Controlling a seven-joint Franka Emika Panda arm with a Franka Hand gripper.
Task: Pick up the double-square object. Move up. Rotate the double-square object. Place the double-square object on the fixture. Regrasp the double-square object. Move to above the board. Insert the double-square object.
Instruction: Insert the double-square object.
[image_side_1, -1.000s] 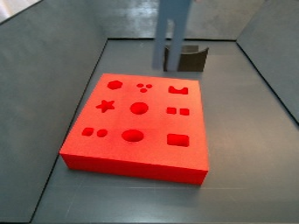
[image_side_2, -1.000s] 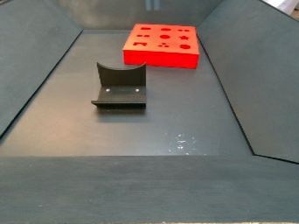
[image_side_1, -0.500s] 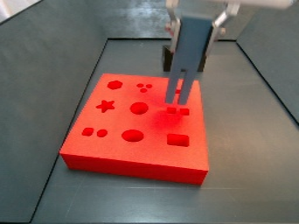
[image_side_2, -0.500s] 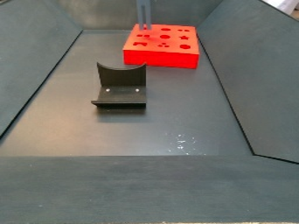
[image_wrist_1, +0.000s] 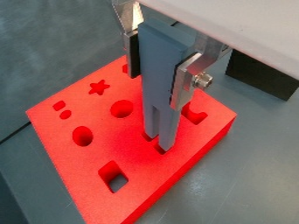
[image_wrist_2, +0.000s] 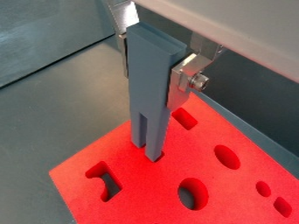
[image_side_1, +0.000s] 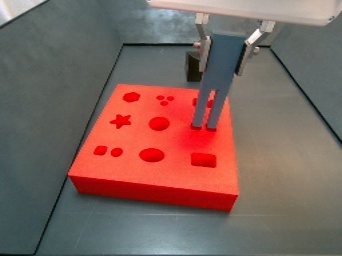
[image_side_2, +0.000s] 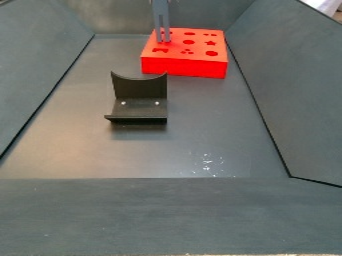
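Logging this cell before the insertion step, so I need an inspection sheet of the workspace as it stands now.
Surface: dark grey floor, bare apart from the rig's parts.
Board: red board flat on the floor, cutouts facing up.
Double-square object: blue-grey double-square object held upright, its forked lower end at the board's top face over the paired square cutouts; whether it has entered cannot be told.
Fixture: fixture stands apart from the board, holding nothing.
Clutter: nothing seen.
Claw: claw above the board, shut on the object's upper part.
Cables: nothing seen.
Surroundings: grey enclosure walls.
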